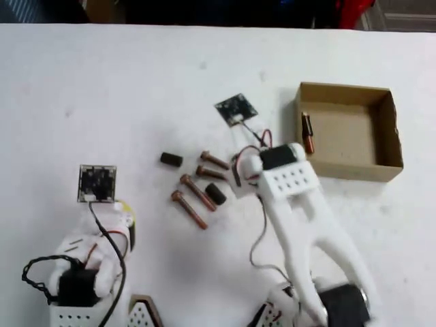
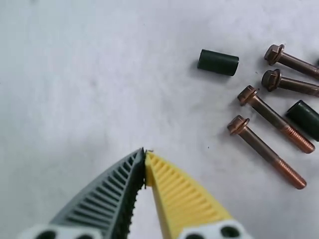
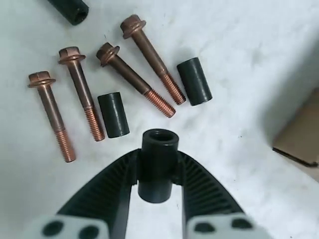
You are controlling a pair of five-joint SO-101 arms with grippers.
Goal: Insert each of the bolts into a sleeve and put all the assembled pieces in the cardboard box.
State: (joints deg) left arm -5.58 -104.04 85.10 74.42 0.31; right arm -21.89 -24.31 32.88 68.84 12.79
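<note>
My right gripper (image 3: pixel 158 158) is shut on a black sleeve (image 3: pixel 158 144), held upright with its bore showing, just above the table. Beyond it lie four copper bolts (image 3: pixel 82 89) and loose black sleeves (image 3: pixel 113 114), (image 3: pixel 194 80). From above, the right gripper (image 1: pixel 238 178) sits at the right end of the bolt cluster (image 1: pixel 197 192), left of the cardboard box (image 1: pixel 344 170). An assembled bolt and sleeve (image 1: pixel 308 133) lies in the box. My left gripper (image 2: pixel 144 153) is shut on nothing over bare table, left of the bolts (image 2: pixel 264 147) and a sleeve (image 2: pixel 218 62).
The left arm (image 1: pixel 82 279) rests at the near left corner, its gripper (image 1: pixel 128 216) pointing ahead, left of the bolts. A corner of the box (image 3: pixel 299 142) lies close to the right gripper. Cables (image 1: pixel 259 238) trail from both arms. Bare white table stretches across the far left.
</note>
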